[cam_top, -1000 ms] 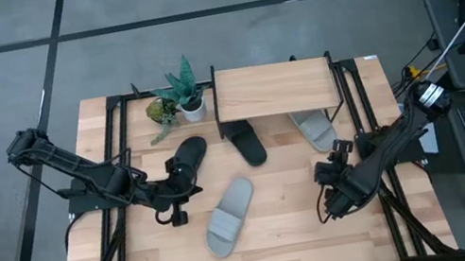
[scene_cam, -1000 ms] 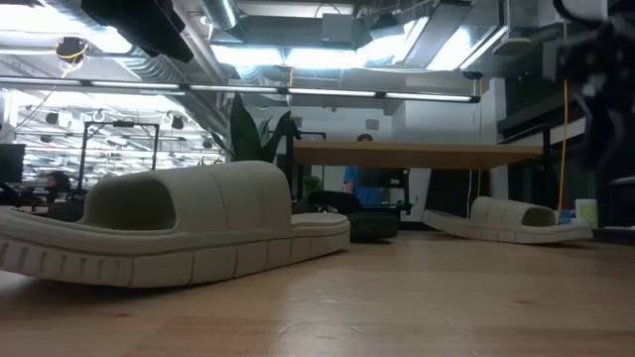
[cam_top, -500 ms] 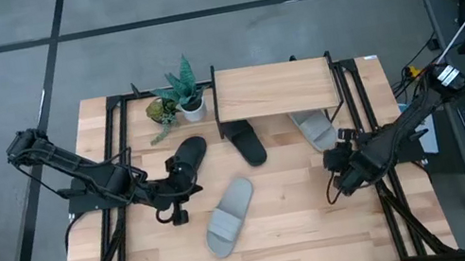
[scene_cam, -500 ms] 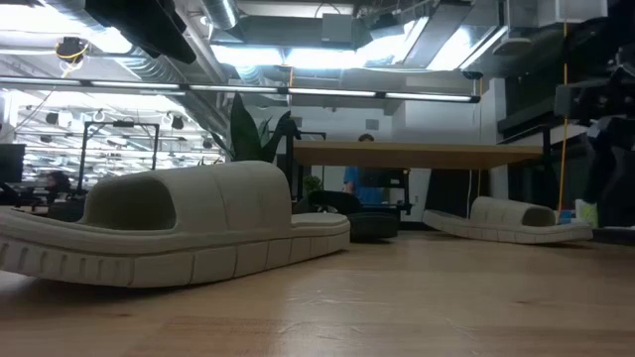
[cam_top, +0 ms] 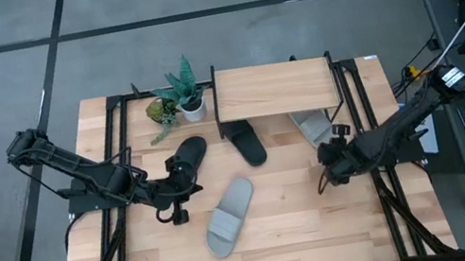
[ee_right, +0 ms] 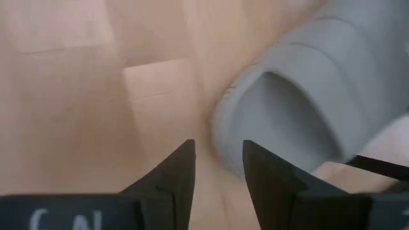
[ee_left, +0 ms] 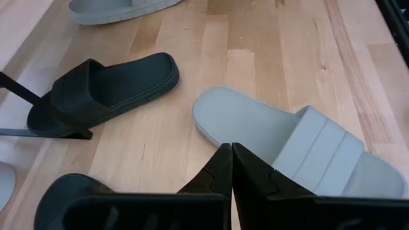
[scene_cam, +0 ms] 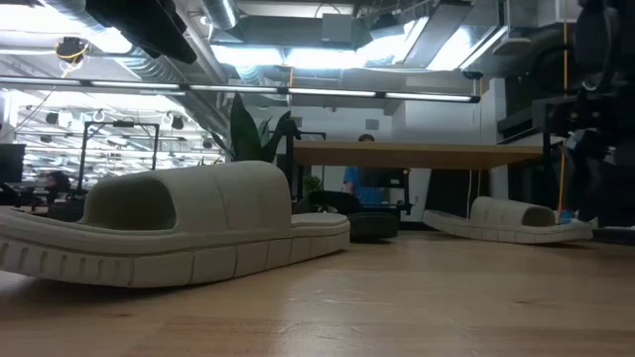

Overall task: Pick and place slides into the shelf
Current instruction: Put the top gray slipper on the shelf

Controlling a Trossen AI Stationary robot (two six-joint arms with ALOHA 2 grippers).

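Since the earlier frames the right gripper (cam_top: 325,172) has travelled from the table's near right part up toward the shelf (cam_top: 275,88), and it now sits just beside the toe of the grey slide (cam_top: 313,128) that lies partly under the shelf's right end; the left gripper (cam_top: 177,215) has not moved. The task looks about half done, as I judge it: a black slide (cam_top: 247,143) and this grey slide already lie partly under the shelf, while a second black slide (cam_top: 188,158) and a second grey slide (cam_top: 230,215) lie on the open table, near the left jaws. The right jaws stand apart and hold nothing. In the right wrist view, the grey slide's edge lies just ahead of the fingertips (ee_right: 181,167), so probably it will be pushed further in. The left jaws are pressed together and empty, which only the left wrist view shows clearly. The low view shows the shelf board raised above the table, which the high view does not show.
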